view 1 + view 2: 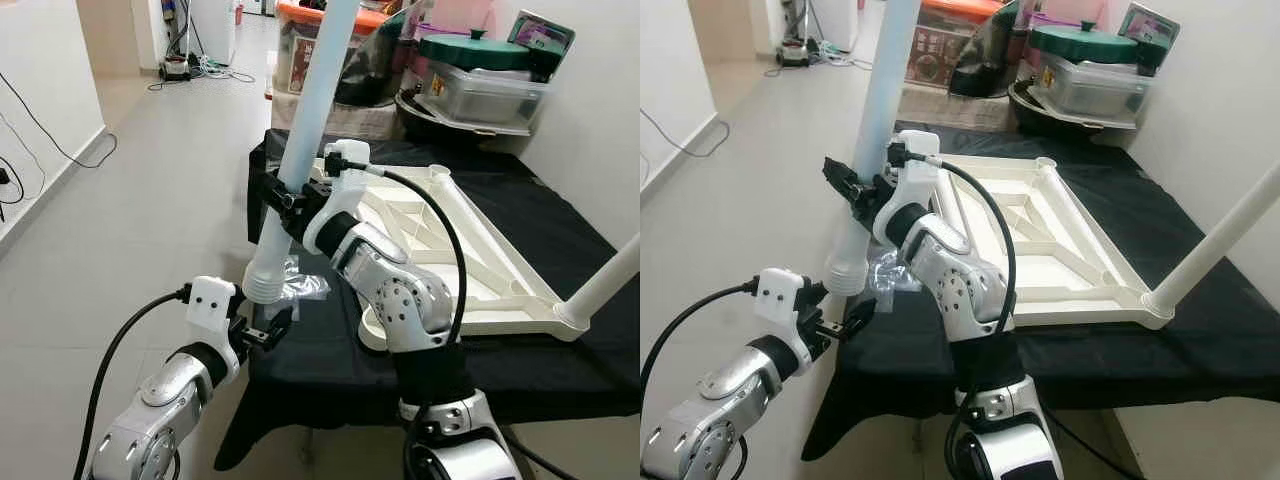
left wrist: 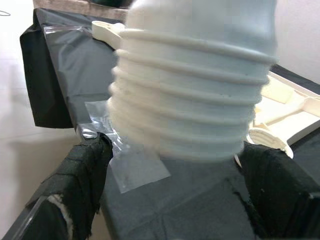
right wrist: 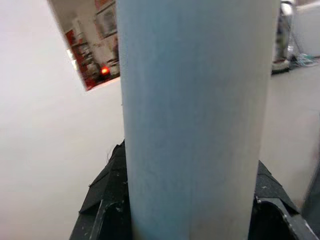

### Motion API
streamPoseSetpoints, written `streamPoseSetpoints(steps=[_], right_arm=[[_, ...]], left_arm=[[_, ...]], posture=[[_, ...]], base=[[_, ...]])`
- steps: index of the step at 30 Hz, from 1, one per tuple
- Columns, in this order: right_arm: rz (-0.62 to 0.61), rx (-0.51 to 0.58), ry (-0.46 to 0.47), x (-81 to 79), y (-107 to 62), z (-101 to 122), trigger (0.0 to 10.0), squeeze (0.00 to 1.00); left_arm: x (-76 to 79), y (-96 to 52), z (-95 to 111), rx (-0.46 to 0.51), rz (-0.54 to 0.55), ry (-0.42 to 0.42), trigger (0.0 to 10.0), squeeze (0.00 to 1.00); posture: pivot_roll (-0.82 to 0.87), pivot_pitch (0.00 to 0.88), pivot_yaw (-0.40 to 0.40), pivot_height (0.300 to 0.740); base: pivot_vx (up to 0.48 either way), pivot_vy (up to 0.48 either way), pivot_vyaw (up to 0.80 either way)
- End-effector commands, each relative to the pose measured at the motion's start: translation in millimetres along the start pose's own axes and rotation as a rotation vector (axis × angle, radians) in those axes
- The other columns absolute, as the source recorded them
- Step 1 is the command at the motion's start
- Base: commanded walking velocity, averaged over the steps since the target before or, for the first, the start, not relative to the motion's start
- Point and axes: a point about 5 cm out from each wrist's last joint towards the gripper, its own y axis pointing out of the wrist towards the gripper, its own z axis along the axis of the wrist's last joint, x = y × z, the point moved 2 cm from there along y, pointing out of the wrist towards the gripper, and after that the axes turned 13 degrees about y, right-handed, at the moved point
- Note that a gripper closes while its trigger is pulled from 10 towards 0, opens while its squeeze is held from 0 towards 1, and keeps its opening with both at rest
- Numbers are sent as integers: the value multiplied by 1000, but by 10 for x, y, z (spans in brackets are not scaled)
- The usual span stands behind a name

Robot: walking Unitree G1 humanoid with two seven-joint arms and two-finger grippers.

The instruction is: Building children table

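Observation:
A long pale blue table leg stands almost upright over the near left corner of the black-covered table. My right gripper is shut on its shaft. The leg's ribbed threaded end points down. Just below it my left gripper is open, and its black fingers stand apart on either side of the threads. The white tabletop frame lies upside down on the cloth. One white leg rises from its near right corner.
Crumpled clear plastic wrap lies on the cloth beside the threaded end. Storage bins and a green-lidded box crowd the far end of the table. A white wall runs along the right. Open tiled floor lies left, with cables far back.

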Motion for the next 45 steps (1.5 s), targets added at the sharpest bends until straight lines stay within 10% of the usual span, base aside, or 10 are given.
streamPoseSetpoints(steps=[1, 23, 24, 34, 35, 39, 40, 45], right_arm=[[27, -51, 105, -59, -52, -326, 0, 0], [48, -154, 65, -47, -111, -568, 0, 0], [51, -153, 61, -51, -113, -561, 0, 0], [66, -141, 47, -55, -124, -526, 0, 0], [74, -140, 40, -64, -122, -512, 10000, 0], [77, -142, 31, -68, -117, -502, 10000, 0], [80, -123, 43, -49, -112, -444, 10000, 1000], [83, -108, 51, -31, -111, -396, 10000, 1000]], left_arm=[[19, 23, 18, 14, 2, 1, 10000, 0], [101, 93, 116, 65, -23, 17, 10000, 0], [115, 92, 120, 72, -32, 24, 0, 0], [82, 77, 80, 67, -7, 52, 0, 0], [82, 76, 76, 66, -3, 58, 0, 0], [88, 73, 75, 66, -4, 64, 0, 0], [134, 68, 69, 57, -32, 69, 0, 0], [180, 62, 62, 46, -62, 71, 0, 0]], posture=[[111, 0, -147, 740], [118, 0, -149, 740], [118, 0, -149, 740], [117, 0, -149, 740], [117, 0, -151, 740], [117, 0, -151, 740], [121, 0, -154, 740], [121, 0, -155, 740]], base=[[0, 0, 0], [0, 0, 0], [0, 0, 0], [0, 0, 0], [0, 0, 0], [0, 0, 0], [0, 0, 0], [0, 0, 0]])
